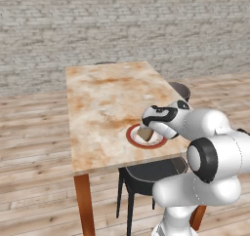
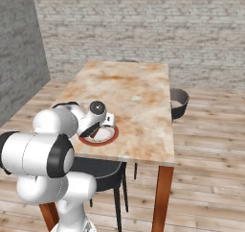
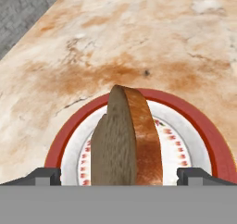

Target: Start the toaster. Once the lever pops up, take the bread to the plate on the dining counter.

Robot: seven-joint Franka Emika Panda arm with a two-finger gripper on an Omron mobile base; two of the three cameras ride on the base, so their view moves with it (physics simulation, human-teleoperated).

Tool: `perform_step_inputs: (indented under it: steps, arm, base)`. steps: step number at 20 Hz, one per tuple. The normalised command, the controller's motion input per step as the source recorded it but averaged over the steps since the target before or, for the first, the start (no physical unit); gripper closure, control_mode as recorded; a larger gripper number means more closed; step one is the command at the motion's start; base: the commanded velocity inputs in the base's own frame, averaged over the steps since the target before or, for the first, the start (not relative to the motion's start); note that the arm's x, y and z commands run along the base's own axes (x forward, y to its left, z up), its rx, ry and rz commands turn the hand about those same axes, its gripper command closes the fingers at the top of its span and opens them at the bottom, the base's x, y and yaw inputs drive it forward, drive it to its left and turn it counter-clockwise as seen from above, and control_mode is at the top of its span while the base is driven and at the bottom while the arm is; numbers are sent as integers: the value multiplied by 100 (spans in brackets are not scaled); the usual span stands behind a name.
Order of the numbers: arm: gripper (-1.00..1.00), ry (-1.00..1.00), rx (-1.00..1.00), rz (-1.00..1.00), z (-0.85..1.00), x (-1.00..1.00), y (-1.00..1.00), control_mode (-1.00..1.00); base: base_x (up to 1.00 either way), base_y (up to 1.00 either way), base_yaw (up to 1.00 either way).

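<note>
The bread [image 3: 125, 140] stands on its edge on the red-rimmed white plate [image 3: 185, 108], crust up and tan face to the left. My gripper [image 3: 118, 174] is open, with one fingertip on each side of the slice and a clear gap to it. The plate [image 1: 152, 141] sits near the middle of the dining counter's front edge, and my hand hangs low over it. From the right side the bread [image 2: 99, 132] shows under the hand on the plate [image 2: 109, 137]. The toaster is out of view.
A black stool [image 1: 151, 174] stands under the counter's near edge beside my base. A dark round seat [image 2: 178, 101] sits at the counter's right side. Reddish wooden legs [image 2: 161, 197] hold up the top. A brick wall runs behind, and a grey wall [image 2: 19, 49] rises at left.
</note>
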Motion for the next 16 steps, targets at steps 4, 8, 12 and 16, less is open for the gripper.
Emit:
perform_step_inputs:
  steps: [4,8,12,16]
  arm:
    - [-100,0,-4,-2,24,0,0,-100]
    - [-100,0,-3,-2,31,0,0,-100]
    - [-100,0,-4,-1,24,0,0,-100]
    - [-100,0,-4,-2,6,0,0,-100]
  base:
    - [0,0,0]
    - [0,0,0]
    - [0,0,0]
    - [0,0,0]
